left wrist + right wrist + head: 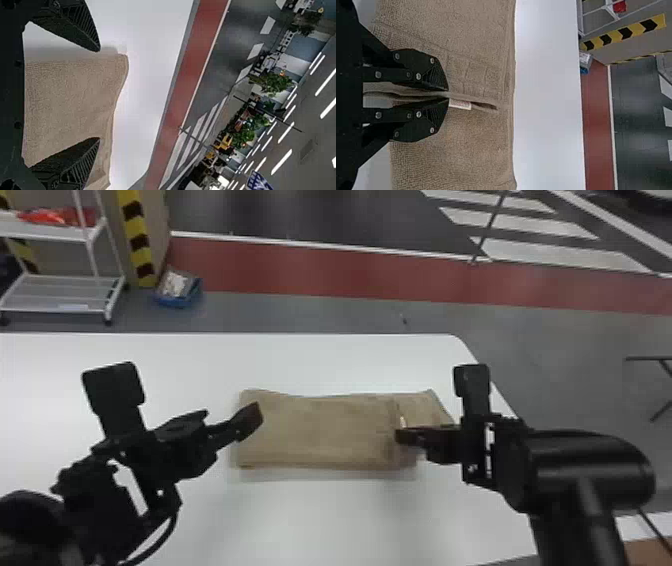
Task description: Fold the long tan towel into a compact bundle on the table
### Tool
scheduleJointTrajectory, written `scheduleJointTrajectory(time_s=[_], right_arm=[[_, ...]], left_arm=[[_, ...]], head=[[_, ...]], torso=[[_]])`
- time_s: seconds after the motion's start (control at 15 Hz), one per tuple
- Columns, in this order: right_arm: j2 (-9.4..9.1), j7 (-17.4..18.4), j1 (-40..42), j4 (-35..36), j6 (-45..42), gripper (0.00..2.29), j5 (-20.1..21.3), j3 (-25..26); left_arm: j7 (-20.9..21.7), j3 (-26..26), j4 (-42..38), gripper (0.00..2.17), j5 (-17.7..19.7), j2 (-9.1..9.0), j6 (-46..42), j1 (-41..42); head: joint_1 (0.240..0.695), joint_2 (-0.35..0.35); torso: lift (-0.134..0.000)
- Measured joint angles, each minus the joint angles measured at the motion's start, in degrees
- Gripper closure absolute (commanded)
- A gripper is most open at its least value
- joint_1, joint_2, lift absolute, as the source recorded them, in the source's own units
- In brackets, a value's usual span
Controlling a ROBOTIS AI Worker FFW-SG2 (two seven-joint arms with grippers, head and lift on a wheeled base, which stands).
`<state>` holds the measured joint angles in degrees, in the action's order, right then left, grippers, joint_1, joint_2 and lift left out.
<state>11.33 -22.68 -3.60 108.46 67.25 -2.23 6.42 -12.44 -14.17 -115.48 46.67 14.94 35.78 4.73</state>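
the tan towel (320,430) lies on the worktop (300,525), folded over into a flat oblong that runs left to right. toward the robot's right, a fold of it ends in a raised edge, and a further part of the towel sticks out beyond that. a small white tag (460,104) shows at this edge, just beside the fingertips of the right end effector (404,435). that end effector is nearly closed, its two fingers pinching the raised edge of the cloth between them.

the left end effector (231,415) is at the towel's left end, its fingers spread wide with nothing gripped. in the left wrist view, one finger (79,158) is over the cloth, and the other is just past its end, over the bare worktop.

past the far edge of the worktop, a white wire cart (60,290) stands on the left with something red (55,217) on its upper shelf. beside it is a post with yellow and black bands (136,235), and near its foot a blue box (180,300) sits on the floor. a red strip (320,267) crosses the floor behind, with white road stripes (560,255) beyond it.
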Motion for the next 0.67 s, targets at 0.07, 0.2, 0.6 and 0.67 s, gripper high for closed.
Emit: scheduleJointTrajectory(time_s=[0.07, 0.2, 0.6, 0.67], right_arm=[[0.01, 0.00, 0.10, 0.00, 0.03, 0.92, -0.02, 0.05], [0.00, 0.08, 0.58, 0.00, 0.05, 0.83, -0.18, 0.27], [0.26, 0.00, -0.10, -1.01, -0.99, 1.34, 0.23, 1.04], [0.28, -0.25, -0.34, -1.40, -1.30, 1.53, 0.31, 1.04]], left_arm=[[0.05, 0.04, -0.07, 0.09, 0.00, 0.00, 0.02, 0.18], [0.22, 0.10, -0.09, 0.09, 0.00, 0.00, 0.03, 0.44], [0.32, 0.02, -0.35, 0.09, 0.00, 0.00, 0.17, 1.28], [0.32, 0.02, -0.35, 0.09, 0.00, 0.00, 0.20, 1.35]], head=[[0.695, -0.226], [0.695, -0.227], [0.695, -0.241], [0.695, -0.242]], torso=[[-0.125], [-0.125], [-0.125], [-0.125]])
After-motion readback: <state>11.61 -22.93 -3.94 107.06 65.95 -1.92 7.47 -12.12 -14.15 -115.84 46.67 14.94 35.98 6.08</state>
